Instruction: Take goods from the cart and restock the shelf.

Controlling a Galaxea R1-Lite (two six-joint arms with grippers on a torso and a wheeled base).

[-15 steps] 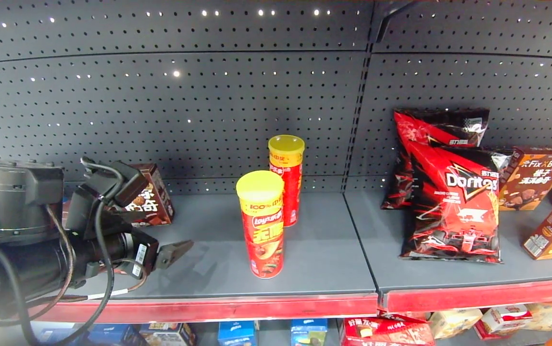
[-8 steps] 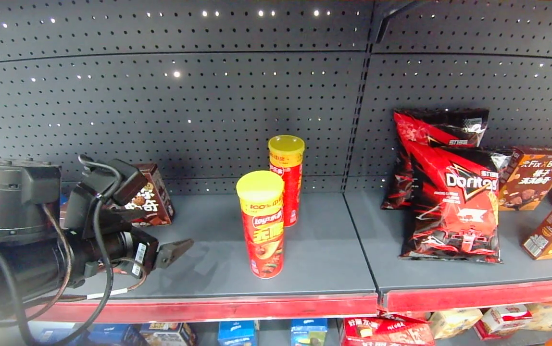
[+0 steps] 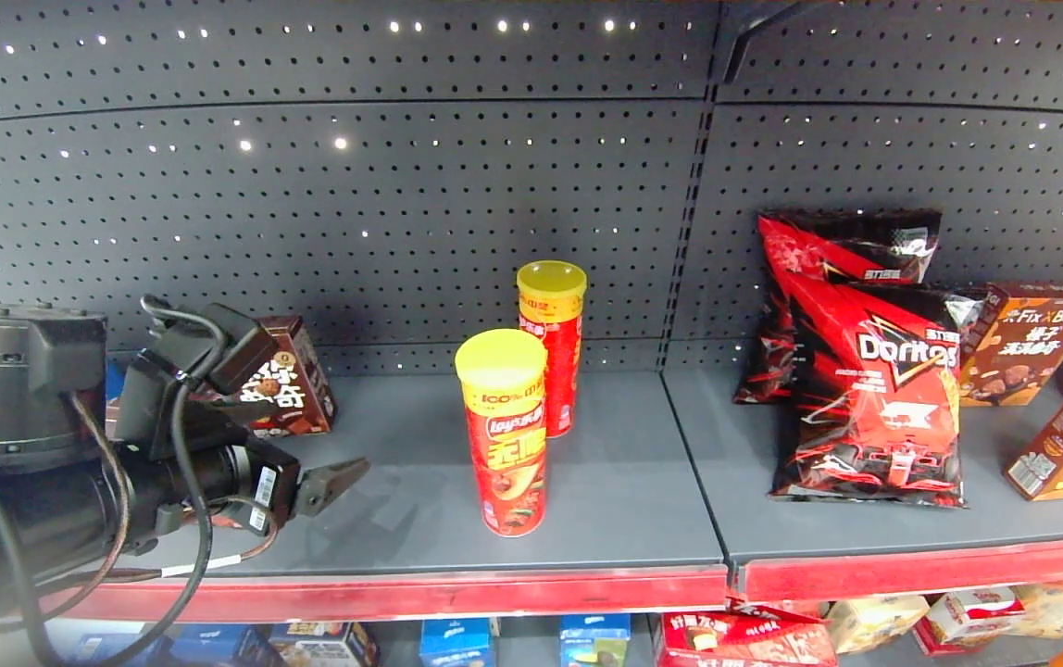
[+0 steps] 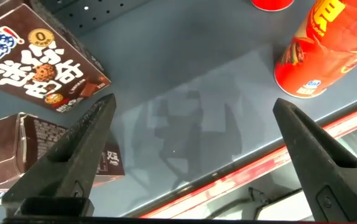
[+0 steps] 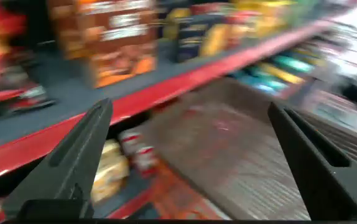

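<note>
Left pincer (image 4: 194,104) hangs spread and empty over the shelf's (image 3: 615,500) near left edge. Right pincer (image 5: 190,106), likewise spread and empty, hangs before blurred shelving. A can (image 3: 504,435) stands right of the left pincer, a second can (image 3: 552,347) just behind it, and a box (image 3: 286,380) far left.

A dark grey perforated back panel (image 3: 356,213) rises behind the shelf (image 3: 624,500), and pinpoints of light (image 3: 339,143) shine through some of its holes. A slotted upright (image 3: 691,232) splits the panel into two bays. The grey shelf board has a red front rail (image 3: 457,593) along its front edge. A dark bracket (image 3: 754,28) juts out at the top edge, right of centre
</note>
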